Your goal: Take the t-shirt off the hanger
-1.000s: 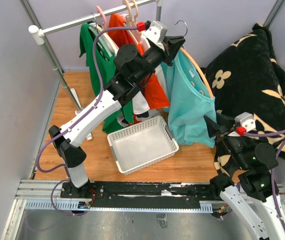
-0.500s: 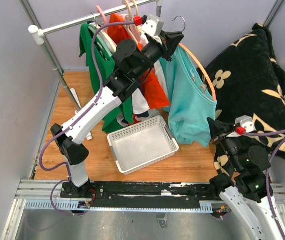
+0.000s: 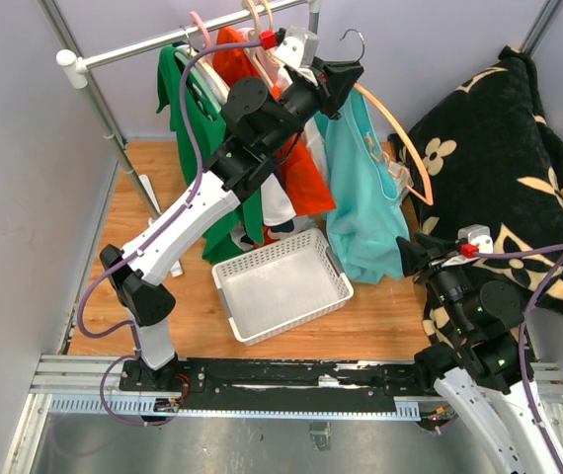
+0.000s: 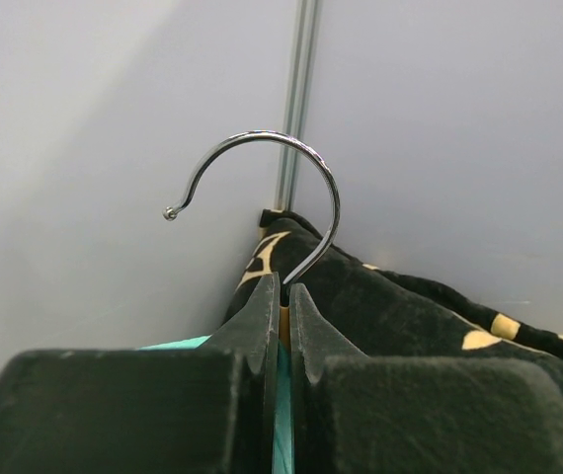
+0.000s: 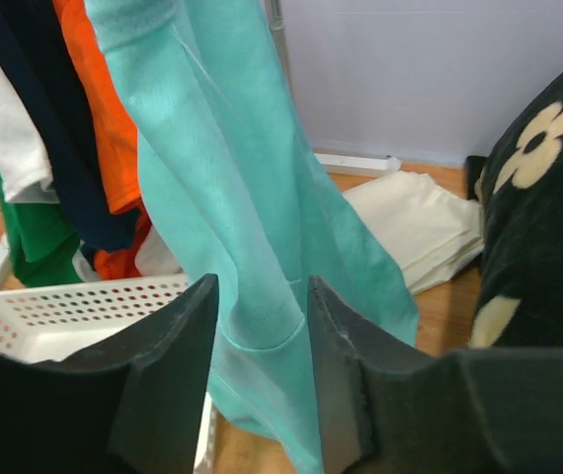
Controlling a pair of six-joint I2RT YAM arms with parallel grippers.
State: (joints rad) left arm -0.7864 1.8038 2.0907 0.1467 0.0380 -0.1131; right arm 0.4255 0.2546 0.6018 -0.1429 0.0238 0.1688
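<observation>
T-shirt (image 3: 362,207) slipped off one hanger (image 3: 397,133) arm. Left gripper (image 3: 349,72) clamps hanger neck; right gripper (image 3: 407,259) jaws apart. Cloth soft, light: pinch hem.

You see the teal t-shirt (image 3: 365,212) draped limp from one arm of the tilted wooden hanger (image 3: 397,128), its other arm bare, chrome hook uppermost.
</observation>
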